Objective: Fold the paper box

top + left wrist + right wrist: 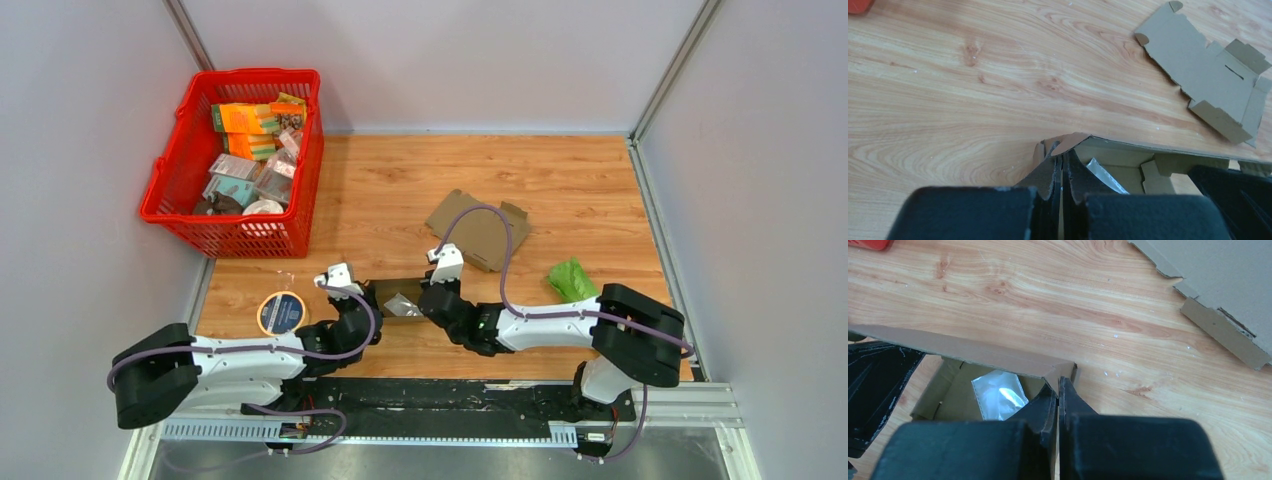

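We are mid-fold: the half-formed brown cardboard box (978, 352) sits near the front edge of the wooden desk (400, 190), the left end effector (1062, 167) and the right end effector (1058, 395) each pinched tight on one end wall, so next we probably must tuck the loose flaps in.

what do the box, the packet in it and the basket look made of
The box looks like matte brown cardboard, raw cut edges. The packet: probably foil or plastic film, shiny, silvery, creased. The basket: likely moulded plastic, red lattice walls.
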`<state>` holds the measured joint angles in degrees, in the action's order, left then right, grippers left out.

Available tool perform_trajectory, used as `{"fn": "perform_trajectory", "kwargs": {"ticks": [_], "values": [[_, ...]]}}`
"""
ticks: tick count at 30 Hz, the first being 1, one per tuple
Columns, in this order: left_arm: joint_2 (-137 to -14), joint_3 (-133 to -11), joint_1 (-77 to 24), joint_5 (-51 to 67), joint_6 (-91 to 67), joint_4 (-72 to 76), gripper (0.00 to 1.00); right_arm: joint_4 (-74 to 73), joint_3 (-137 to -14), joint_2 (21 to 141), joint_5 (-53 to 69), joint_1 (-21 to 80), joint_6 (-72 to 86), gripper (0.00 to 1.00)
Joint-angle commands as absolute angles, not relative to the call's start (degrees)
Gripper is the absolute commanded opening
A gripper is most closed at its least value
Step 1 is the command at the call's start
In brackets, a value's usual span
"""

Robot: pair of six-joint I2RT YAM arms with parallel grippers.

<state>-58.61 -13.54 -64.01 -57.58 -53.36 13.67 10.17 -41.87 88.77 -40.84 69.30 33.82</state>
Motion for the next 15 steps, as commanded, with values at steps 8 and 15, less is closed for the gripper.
{"fn": "perform_trajectory", "kwargs": {"ticks": [8,15], "values": [[-61.7,-7.6,-70.5,-62.5,-46.2,25.0,0.0,17.3,-38.2,88.1,-49.9,72.9,38.3,0.0],[-64.0,-7.7,-76.0,-68.5,-41.9,26.5,0.0,18.3,-34.9,87.1,-54.7,76.0,40.1,0.0]]}}
